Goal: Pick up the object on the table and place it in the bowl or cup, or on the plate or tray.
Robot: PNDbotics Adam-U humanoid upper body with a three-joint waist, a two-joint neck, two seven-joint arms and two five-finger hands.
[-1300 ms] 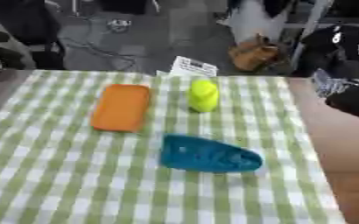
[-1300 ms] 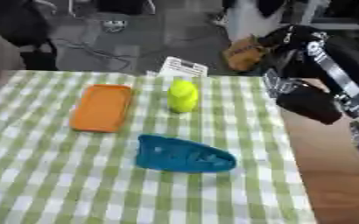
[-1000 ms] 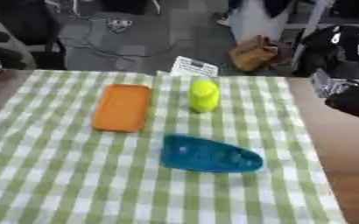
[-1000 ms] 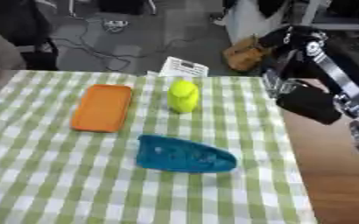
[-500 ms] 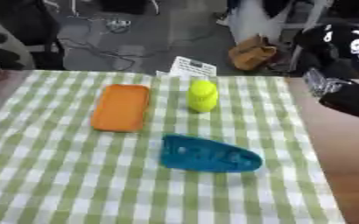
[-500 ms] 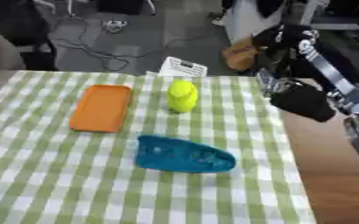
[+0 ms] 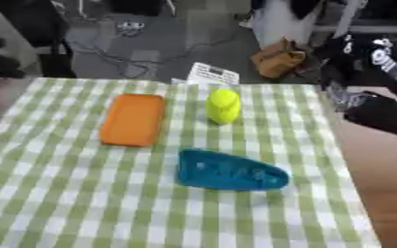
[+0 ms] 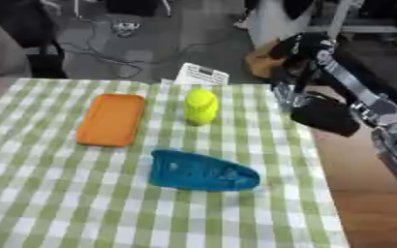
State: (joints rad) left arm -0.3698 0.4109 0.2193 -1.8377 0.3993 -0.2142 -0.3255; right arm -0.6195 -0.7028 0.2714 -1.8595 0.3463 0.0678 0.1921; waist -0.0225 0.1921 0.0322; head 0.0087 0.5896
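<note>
- Fingers of the right hand (image 8: 324, 115) cannot be made out; the hand shows only as a dark mass at the right edge of the table, so I cannot tell whether they are spread or curled.
- That hand hangs over the bare wooden strip of the table (image 8: 346, 179), just beside the right border of the green-and-white checked cloth (image 7: 83, 193), and well apart from every object on it.
- Its black and silver forearm (image 8: 346, 82) slants down toward the near right.
- A yellow-green object (image 7: 223, 105), rounded and upright, stands near the far middle of the cloth, touched by nothing.
- An orange rectangular tray (image 7: 133, 119) lies flat to its left, near it but apart.
- A blue pointed dish (image 7: 227, 170) lies nearer the camera, its tip aimed right.
- A white printed card (image 7: 212, 74) sits at the far edge, just behind the yellow-green object.
- No left hand shows in either view.
</note>
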